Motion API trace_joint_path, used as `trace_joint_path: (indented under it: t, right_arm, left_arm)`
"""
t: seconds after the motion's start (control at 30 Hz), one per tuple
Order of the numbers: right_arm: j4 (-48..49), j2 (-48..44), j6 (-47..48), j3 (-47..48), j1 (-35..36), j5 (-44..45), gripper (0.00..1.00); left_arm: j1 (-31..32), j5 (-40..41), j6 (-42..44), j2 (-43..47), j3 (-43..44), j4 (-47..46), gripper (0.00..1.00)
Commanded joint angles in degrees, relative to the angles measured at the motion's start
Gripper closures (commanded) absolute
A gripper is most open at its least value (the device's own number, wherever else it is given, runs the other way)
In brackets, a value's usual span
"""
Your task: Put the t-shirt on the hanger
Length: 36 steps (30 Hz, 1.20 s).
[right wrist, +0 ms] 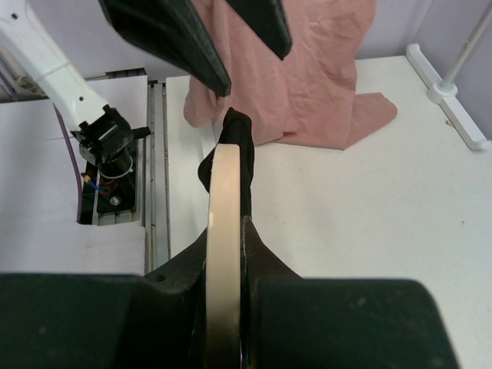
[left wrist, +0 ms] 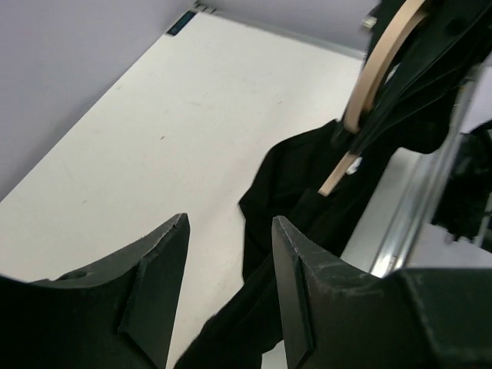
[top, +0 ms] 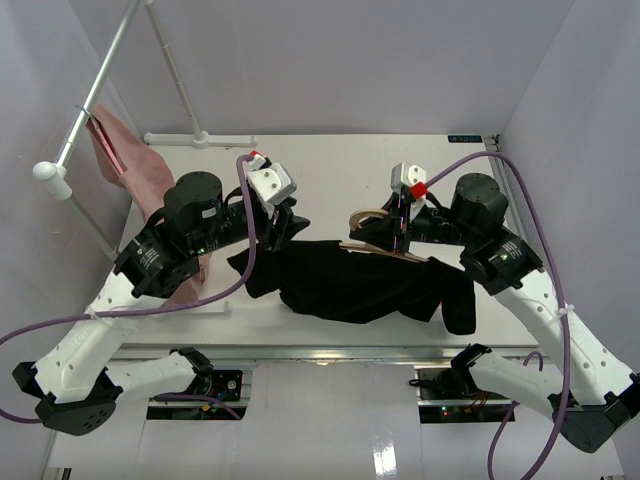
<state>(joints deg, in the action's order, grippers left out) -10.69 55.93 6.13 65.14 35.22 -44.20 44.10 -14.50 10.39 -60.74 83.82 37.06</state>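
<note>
Top external view: the right gripper point(top: 403, 235) is clamped on the hanger point(top: 366, 220), whose long axis runs from its fingers toward the left gripper point(top: 284, 226) — jaws parted, holding nothing. The black t-shirt point(top: 350, 282) lies just below and between both, stretched along that same line, with the hanger's far end bare. The left arm is nearer the shirt's loose end — no container is involved.

Arms point(top: 160, 250): white links, black joints, purple cables point(top: 244, 215); left gripper point(left wrist: 231, 219), right gripper point(right wrist: 228, 227) black.
</note>
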Motion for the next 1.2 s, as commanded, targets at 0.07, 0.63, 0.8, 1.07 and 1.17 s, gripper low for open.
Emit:
trace_joint_path:
  t: [0.07,0.63,0.8,1.07,1.17]
  right_arm:
    - [-5.7,1.1,-1.8,12.4,-1.4,6.4,0.92]
    - [-11.0,0.1,-4.3,23.9,-2.5,2.9,0.92]
    - [-11.2,-2.6,-3.9,22.9,-2.4,0.5,0.92]
    - [-11.0,-3.2,-4.3,22.6,-2.5,0.7,0.92]
    - [-11.0,-3.4,-4.1,22.5,-2.5,0.7,0.92]
  left_arm:
    - [0.2,17.9,0.9,8.3,-7.1,2.7,0.43]
    - [0.1,30.3,2.2,16.7,-13.4,1.7,0.38]
    - [0.1,12.4,4.4,20.7,-12.8,2.0,0.34]
    - [0.2,9.2,3.2,18.9,-9.3,6.7,1.0]
    - [0.1,8.2,3.4,18.9,-9.6,7.1,1.0]
